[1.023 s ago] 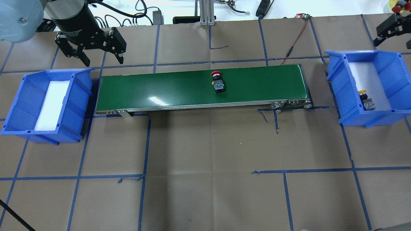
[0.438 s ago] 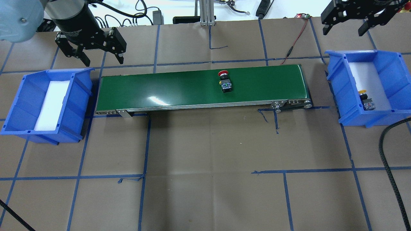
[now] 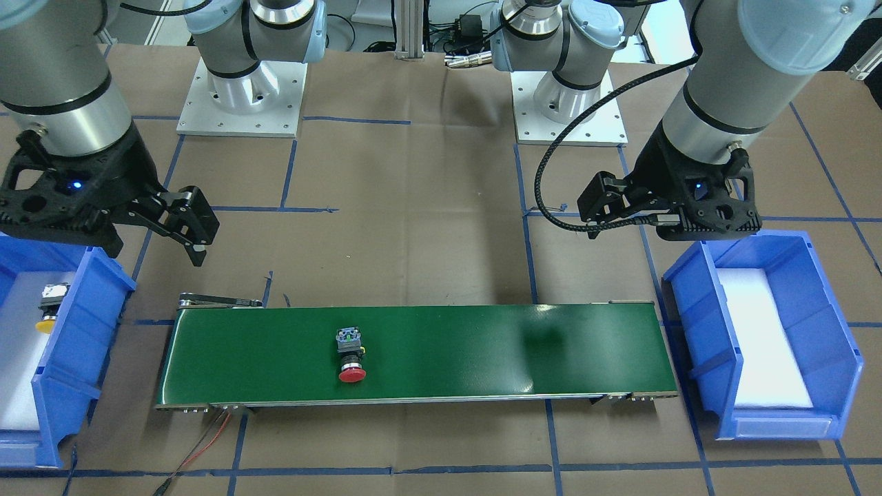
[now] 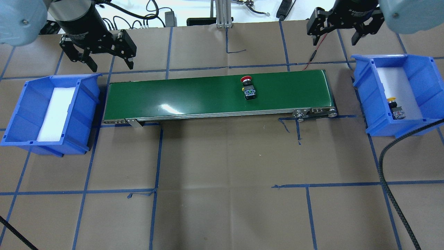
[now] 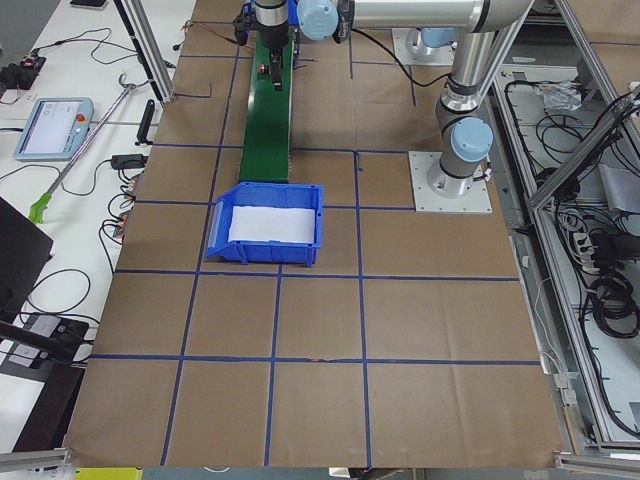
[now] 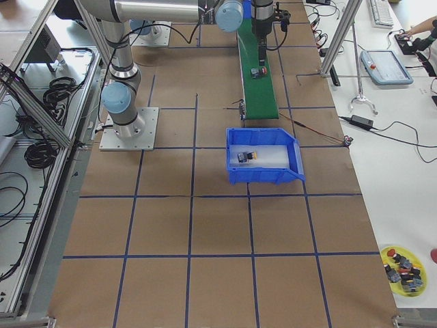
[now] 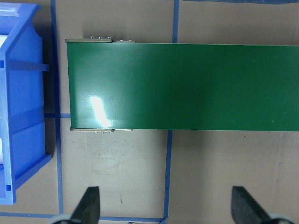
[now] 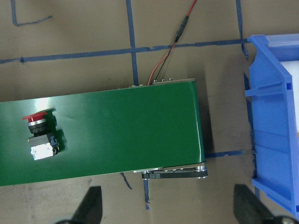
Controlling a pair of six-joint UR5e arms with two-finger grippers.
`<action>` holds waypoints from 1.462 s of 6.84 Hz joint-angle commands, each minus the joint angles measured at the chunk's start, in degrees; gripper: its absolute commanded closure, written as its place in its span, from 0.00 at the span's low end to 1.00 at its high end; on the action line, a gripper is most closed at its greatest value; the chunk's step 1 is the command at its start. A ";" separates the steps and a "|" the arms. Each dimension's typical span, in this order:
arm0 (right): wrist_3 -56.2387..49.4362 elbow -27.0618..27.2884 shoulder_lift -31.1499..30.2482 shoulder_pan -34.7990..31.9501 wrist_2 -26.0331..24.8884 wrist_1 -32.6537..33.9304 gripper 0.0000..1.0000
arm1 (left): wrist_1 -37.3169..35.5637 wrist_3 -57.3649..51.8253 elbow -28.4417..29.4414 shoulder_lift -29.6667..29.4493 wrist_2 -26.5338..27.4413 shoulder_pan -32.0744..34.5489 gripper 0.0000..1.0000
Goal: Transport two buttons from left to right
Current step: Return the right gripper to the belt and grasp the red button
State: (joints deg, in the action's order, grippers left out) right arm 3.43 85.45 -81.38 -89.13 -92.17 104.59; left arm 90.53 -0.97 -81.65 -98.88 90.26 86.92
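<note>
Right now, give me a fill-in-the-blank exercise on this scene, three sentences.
The button on the belt has a ____ cap.
The yellow button lies in the bin on the robot's ____.
The left gripper and the right gripper are both ____.
Missing words: red, right, open.

Brown worktop (image 4: 222, 208) with blue tape lines (image 4: 156, 159). Long green belt (image 4: 194, 97) near both pairs of jaws. One blue bin (image 4: 24, 114) by the left jaws, second blue bin (image 4: 423, 86) by the right jaws.
</note>
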 commanded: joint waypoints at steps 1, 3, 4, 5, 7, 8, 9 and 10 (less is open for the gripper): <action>0.26 9.69 -0.36 -0.95 0.58 15.66 0.00 | 0.00 0.00 0.00 0.00 0.00 0.00 0.00; 0.88 11.23 1.30 -0.95 0.67 16.00 0.00 | 0.00 0.00 0.09 0.00 0.00 0.00 0.00; 0.88 11.66 2.88 -0.95 0.67 16.34 0.00 | 0.00 0.00 0.17 0.00 0.00 0.00 0.00; 0.88 11.76 4.37 -0.95 0.67 18.17 0.00 | 0.00 0.00 0.18 0.00 0.00 0.00 0.00; 1.05 11.76 7.53 -1.13 0.85 22.47 0.01 | 0.00 0.00 0.18 0.00 0.00 0.00 0.00; 1.92 11.76 8.85 -2.26 0.94 23.45 0.01 | 0.00 0.00 0.18 0.00 0.00 0.00 0.00; 5.06 11.84 9.56 -3.58 0.94 23.46 0.01 | 0.00 0.00 0.18 0.00 0.00 0.00 0.00; 6.49 12.11 10.01 -4.46 0.94 23.46 0.01 | -0.09 0.00 0.18 0.00 0.00 0.00 0.00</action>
State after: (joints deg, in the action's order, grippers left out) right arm 7.84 97.35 -72.12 -92.43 -91.25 127.85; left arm 90.51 -0.97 -81.48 -98.88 90.27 86.92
